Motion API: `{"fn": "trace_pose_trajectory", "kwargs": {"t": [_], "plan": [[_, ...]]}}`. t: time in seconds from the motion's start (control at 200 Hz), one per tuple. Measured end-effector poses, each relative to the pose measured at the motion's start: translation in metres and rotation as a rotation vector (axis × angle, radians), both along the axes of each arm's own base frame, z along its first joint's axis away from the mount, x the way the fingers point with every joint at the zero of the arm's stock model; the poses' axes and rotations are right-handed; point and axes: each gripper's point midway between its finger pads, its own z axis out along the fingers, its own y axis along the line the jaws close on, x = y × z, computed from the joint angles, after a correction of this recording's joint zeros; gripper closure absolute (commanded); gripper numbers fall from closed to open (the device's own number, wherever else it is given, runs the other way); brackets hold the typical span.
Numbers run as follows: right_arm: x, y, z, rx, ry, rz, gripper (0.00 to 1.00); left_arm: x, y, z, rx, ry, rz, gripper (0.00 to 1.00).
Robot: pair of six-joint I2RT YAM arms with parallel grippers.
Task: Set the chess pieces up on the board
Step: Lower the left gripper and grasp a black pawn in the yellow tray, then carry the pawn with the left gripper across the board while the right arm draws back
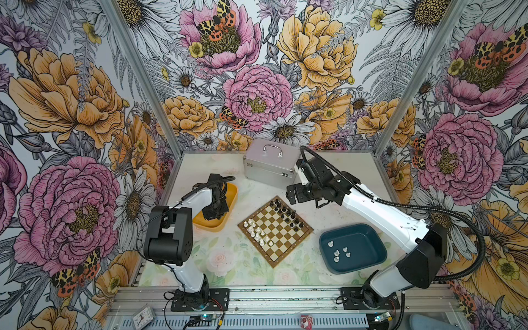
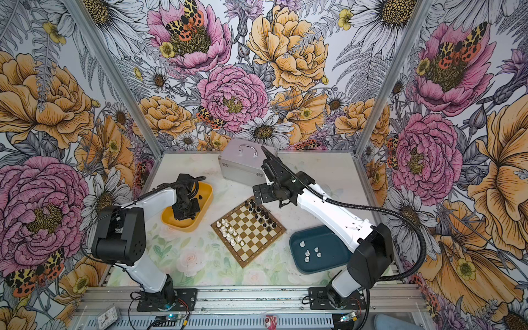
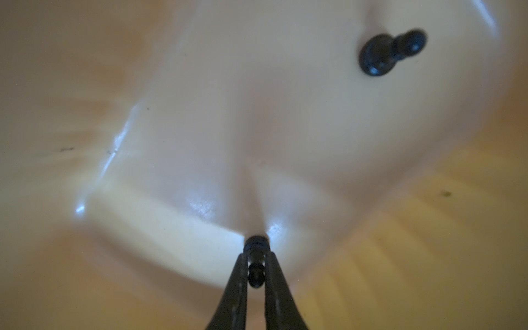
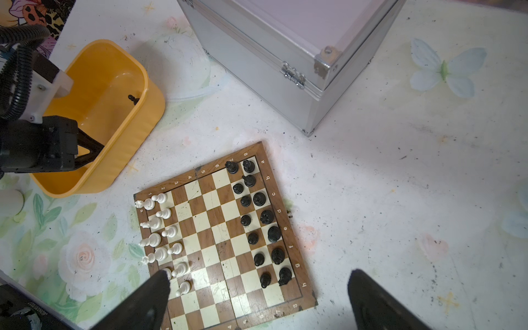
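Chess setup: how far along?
Done: black's two rows on the board look nearly full, and white's side is roughly two-thirds filled.
In hand: the left gripper is shut on a black piece inside the yellow tray. The right gripper is open and empty.
Left: a black pawn in that tray and five white pieces in the teal tray.

A robot test booth in a lab: flower-and-moth printed wall panels sit in bare aluminium frame posts, and two white-and-black robot arms are bolted to a slotted aluminium rail above small, lit, wired circuit boards.
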Motion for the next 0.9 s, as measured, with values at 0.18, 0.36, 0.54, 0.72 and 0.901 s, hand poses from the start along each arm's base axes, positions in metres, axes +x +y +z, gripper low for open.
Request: {"fn": "trace_pose_trajectory", "kwargs": {"t": [0.18,0.36,0.54,0.72,0.901], "plan": [[0.000,0.000,0.000,0.002,0.001,-0.002,0.01,0.000,0.001,0.000,0.001,0.001,-0.005,0.93],[0.000,0.000,0.000,0.002,0.001,-0.002,0.01,0.005,0.002,0.009,0.000,-0.011,-0.001,0.93],[0.000,0.000,0.000,0.002,0.001,-0.003,0.01,0.027,0.000,0.053,-0.019,-0.121,0.000,0.92],[-0.002,0.000,0.004,0.012,-0.005,-0.006,0.01,0.037,-0.009,0.095,-0.067,-0.226,-0.010,0.91],[-0.015,-0.010,0.014,0.036,-0.023,-0.021,0.01,0.031,-0.028,0.108,-0.104,-0.246,-0.043,0.91]]}}
